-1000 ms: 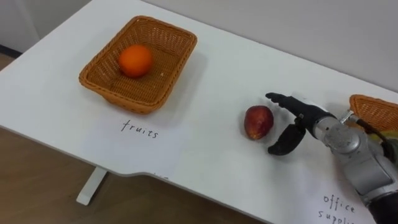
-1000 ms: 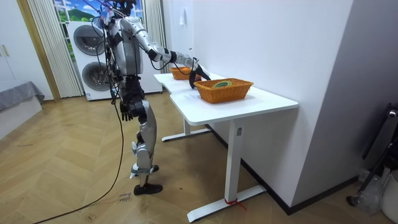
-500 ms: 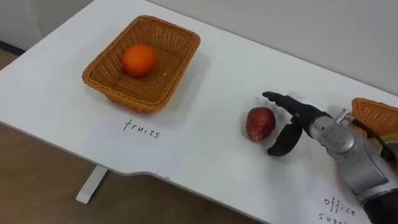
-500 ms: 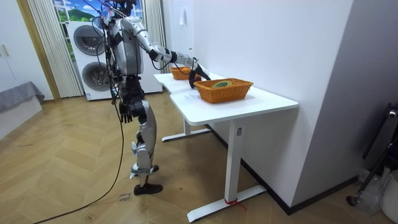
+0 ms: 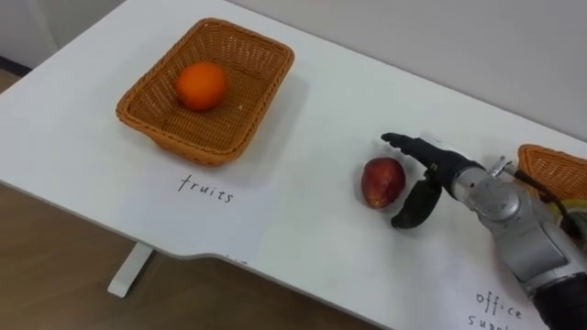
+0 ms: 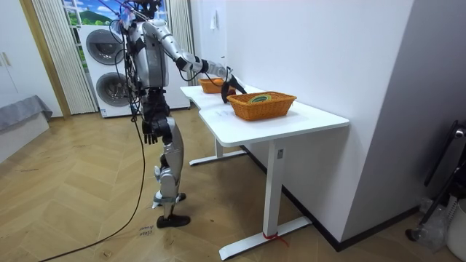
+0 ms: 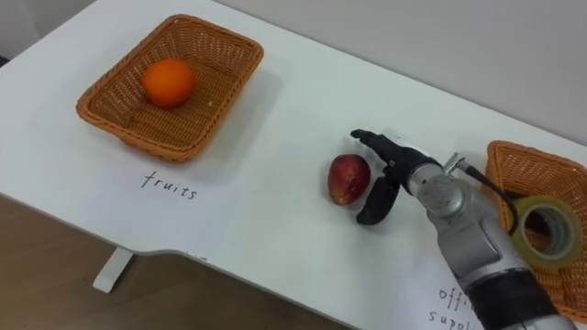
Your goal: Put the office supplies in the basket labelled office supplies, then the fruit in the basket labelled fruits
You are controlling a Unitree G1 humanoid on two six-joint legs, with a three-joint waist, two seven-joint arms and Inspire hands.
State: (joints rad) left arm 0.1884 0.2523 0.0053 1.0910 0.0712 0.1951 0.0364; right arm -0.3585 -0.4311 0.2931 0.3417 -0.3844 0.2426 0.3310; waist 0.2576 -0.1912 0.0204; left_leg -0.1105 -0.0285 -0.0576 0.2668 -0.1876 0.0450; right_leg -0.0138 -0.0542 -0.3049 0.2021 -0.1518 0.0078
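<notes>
Nearest to us, at the table's point(image 5: 321, 92) front edge, lie the handwritten paper labels point(image 5: 206, 188), one before each basket. Just past them the right hand point(image 5: 438, 165) reaches in from the right, and here is the step in hand, as we read it: the approach to grasp the red apple point(image 5: 382, 181).

The hand is spread wide, with the fingers point(image 5: 404, 142) stretched out over the far side of the apple and the thumb dropped low on the near side. It holds nothing. The apple lies on the bare tabletop just beside the open span, on its left. We cannot tell whether a fingertip brushes the skin.

We judge the next move to be a short slide leftward so the apple sits between thumb and fingers. Then comes a firm close round it, a lift, and a long carry across to the left. A round fruit may roll away if it is nudged before the fingers wrap it.

Off to the right sits the office-supplies basket point(image 7: 514, 165) with a roll of tape point(image 7: 541, 229) in it. Farther back on the left stands the wicker fruit basket point(image 5: 183, 137), well apart from the apple, with an orange point(image 5: 202, 85) already inside.

In the room view the robot stands at the table's side, its left hand point(image 6: 148, 132) hanging by its hip.
</notes>
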